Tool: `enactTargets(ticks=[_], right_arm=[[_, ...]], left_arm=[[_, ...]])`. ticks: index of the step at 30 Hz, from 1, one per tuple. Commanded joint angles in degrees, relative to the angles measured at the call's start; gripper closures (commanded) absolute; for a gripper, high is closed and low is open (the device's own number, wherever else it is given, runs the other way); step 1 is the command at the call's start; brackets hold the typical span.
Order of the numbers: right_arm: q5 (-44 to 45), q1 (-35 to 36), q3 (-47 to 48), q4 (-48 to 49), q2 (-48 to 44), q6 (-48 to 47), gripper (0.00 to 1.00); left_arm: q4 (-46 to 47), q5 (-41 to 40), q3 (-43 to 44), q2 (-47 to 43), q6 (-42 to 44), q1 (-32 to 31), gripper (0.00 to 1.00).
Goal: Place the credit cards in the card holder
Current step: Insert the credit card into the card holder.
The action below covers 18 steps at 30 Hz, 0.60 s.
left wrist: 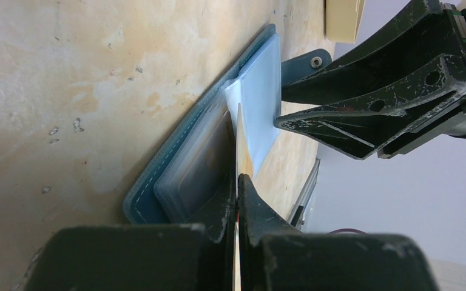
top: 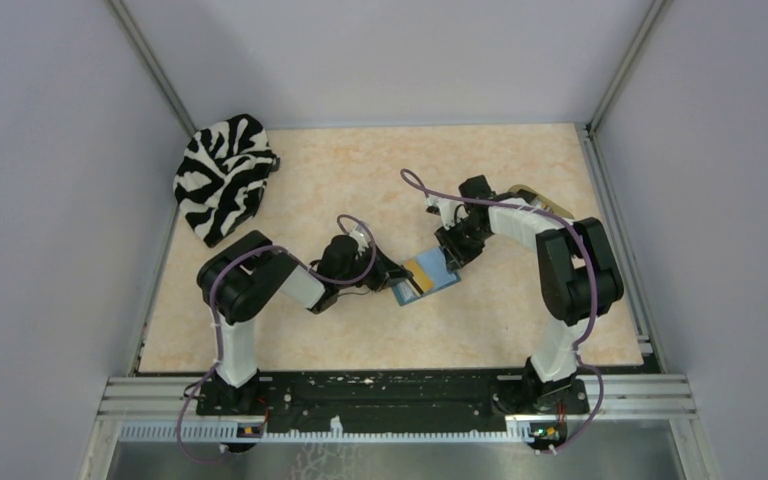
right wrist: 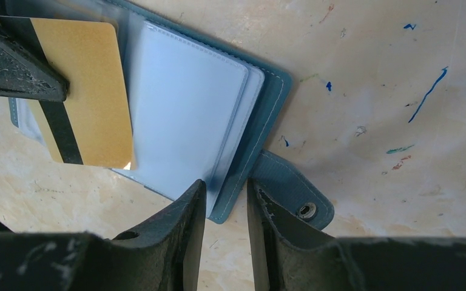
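While left fingers (left wrist: pixel 218 209) pinch it, card (right wrist: pixel 88 91) overlaps wallet (right wrist: pixel 182 109).

Left arm (top: pixel 260 282) folded low, elbow back, forearm reaching right, left gripper (left wrist: pixel 238 182) pinched tight on a gold credit card (right wrist: pixel 88 91), right arm (top: pixel 560 262) bent inward from the right, right gripper (right wrist: pixel 226 195) tipped downward, fingers a narrow gap apart
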Motion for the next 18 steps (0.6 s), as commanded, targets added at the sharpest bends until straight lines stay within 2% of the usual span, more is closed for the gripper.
enactTargets(ticks=[1, 18], right_arm=[[0.11, 0.60, 2.46, -0.25, 0.40, -0.05, 0.69], [0.03, 0.68, 2.50, -0.29, 0.40, -0.05, 0.69]], left_arm=[[0.14, 0.42, 0.70, 2.34, -0.55, 0.59, 1.00], [-0.73, 3.03, 1.86, 3.80, -1.40, 1.23, 1.00]])
